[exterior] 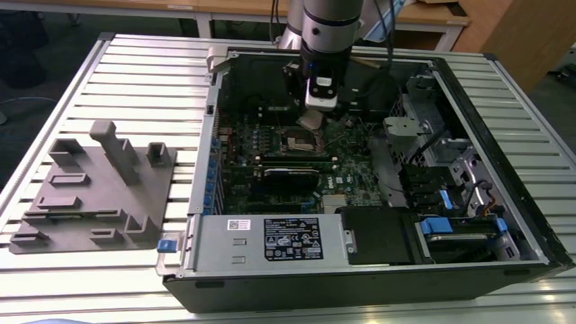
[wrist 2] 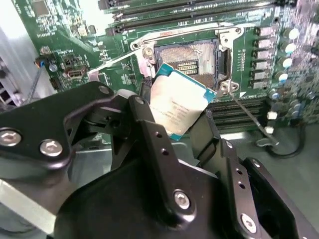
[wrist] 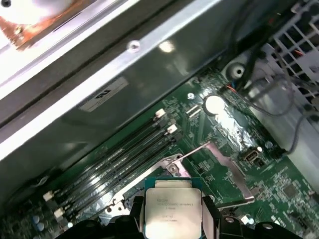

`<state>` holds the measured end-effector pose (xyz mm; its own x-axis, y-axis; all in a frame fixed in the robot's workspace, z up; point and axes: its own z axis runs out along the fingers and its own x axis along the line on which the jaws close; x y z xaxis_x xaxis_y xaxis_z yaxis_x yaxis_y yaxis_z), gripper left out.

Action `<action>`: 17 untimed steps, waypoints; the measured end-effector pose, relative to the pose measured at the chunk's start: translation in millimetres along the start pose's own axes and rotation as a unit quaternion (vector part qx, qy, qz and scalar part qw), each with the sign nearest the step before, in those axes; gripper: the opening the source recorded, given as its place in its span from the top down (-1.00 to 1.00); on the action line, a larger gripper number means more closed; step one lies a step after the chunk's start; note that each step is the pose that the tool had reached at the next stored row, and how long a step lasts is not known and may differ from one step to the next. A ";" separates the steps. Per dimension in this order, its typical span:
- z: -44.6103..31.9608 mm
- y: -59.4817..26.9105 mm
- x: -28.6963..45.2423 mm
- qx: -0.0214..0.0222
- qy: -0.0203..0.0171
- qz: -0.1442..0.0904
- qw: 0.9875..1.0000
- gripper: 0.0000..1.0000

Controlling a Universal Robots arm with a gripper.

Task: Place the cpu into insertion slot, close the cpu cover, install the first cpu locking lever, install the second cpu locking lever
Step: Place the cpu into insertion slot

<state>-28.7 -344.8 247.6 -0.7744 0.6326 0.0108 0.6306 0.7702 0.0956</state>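
the pincer (wrist 2: 177,130) is clamped on the cpu (wrist 2: 180,102), its black, hole-drilled fingers (wrist 2: 152,139) pressing two opposite edges. the chip is a flat square with a dull grey metal top and a thin teal-green border. it hangs at a slant just above the insertion slot (wrist 2: 192,59), not touching it.

in the second wrist view the socket's pale contact field lies bare inside a silver rim. thin wire levers (wrist 2: 249,117) splay out from its corners across the green board. long black memory slots (wrist 2: 199,15) run just beyond it, and a row of blue-topped capacitors (wrist 2: 286,50) stands beside it.

the first wrist view looks along the cpu (wrist: 169,211) to the memory slots (wrist: 114,154), a shiny coin battery (wrist: 214,104) and the case's grey steel wall.

the exterior view gives the wider setting. the arm reaches down into an open computer case (exterior: 205,135) lying on a ribbed metal bench (exterior: 144,74). a labelled silver power supply (exterior: 261,239) sits at the near end, and a grey moulded fixture block (exterior: 99,189) rests on the bench at the exterior view's left.
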 end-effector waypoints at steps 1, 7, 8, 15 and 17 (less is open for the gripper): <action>0.0 0.0 0.0 0.000 -0.001 0.008 1.000 -0.08; 0.1 0.0 0.0 0.000 -0.003 0.029 1.000 -0.08; 0.1 0.0 0.0 0.000 -0.003 0.029 1.000 -0.08; 0.4 -0.1 0.0 -0.001 -0.006 0.067 0.998 -0.08; 0.6 -0.1 0.0 -0.001 -0.008 0.085 0.996 -0.08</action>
<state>-28.8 -344.8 246.9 -0.6547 0.7558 0.0108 0.7531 0.6510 0.0956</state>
